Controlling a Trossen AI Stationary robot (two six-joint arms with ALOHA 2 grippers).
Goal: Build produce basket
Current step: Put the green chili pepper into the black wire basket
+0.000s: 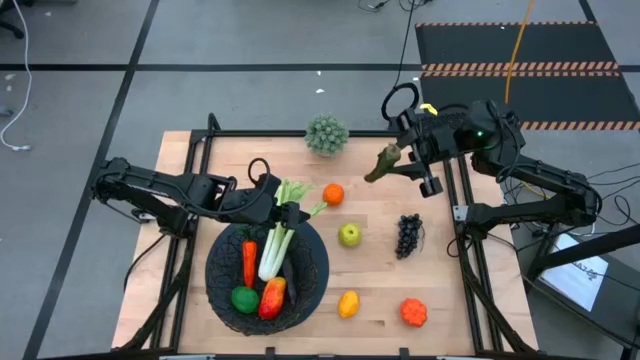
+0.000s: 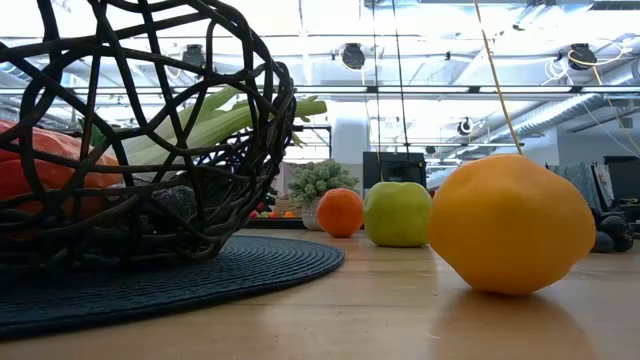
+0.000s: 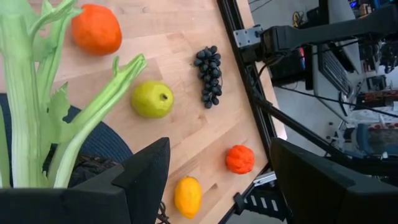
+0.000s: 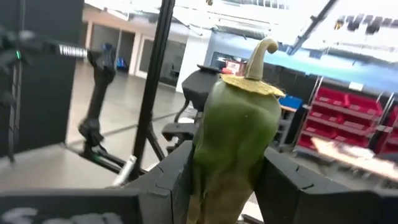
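The black woven basket [image 1: 318, 268] sits on a dark mat at the table's near left. It holds the orange carrot [image 1: 249, 262], the pale celery [image 1: 275, 240], a green lime [image 1: 244, 298] and the red-yellow mango [image 1: 272, 297]. My left gripper [image 1: 290, 213] is open over the basket's far rim, beside the celery's leafy end [image 3: 93, 106]. The orange [image 1: 333, 194], green apple [image 1: 349, 235], grapes [image 1: 408, 235], lemon [image 1: 348, 303] and tomato [image 1: 413, 312] lie on the wood. My right gripper [image 1: 398, 160] is above the far right corner, shut on a dull green pepper-like vegetable [image 1: 383, 163]. My right gripper pinches the green vegetable [image 4: 233, 124] between its two fingers, one finger [image 4: 177, 180] on each side of its lower body. Its tan curled stem [image 4: 261, 53] points away from the fingers. The vegetable is lifted clear of the table.
A spiky grey-green ball plant [image 1: 327, 134] stands at the table's far edge, left of the right gripper. Black frame rails [image 1: 462, 220] run along the table's sides. Bare wood lies between the basket and the grapes, around the apple.
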